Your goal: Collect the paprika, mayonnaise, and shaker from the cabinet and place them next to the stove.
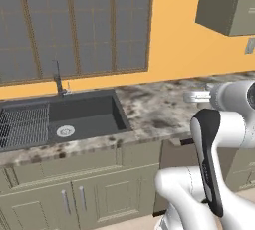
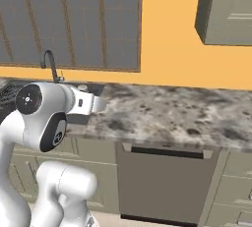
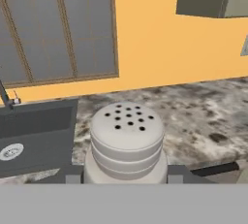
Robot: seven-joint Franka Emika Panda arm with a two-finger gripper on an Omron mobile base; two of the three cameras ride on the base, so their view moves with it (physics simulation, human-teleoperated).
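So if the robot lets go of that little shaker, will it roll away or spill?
The shaker looks stiff and round, so on its side it would probably roll across the counter. Set upright, its wide, squat body should likely stay put. The holes in its cap might let some contents sprinkle out if tipped. The hand seems to grip it snugly.

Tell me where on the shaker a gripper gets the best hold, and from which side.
On the shaker, grip the round body below the stepped, holed cap, one finger on each opposite side, coming in level from the side. It stands upright and the wall there looks straight. The gripper already sits that way, a finger at either flank.
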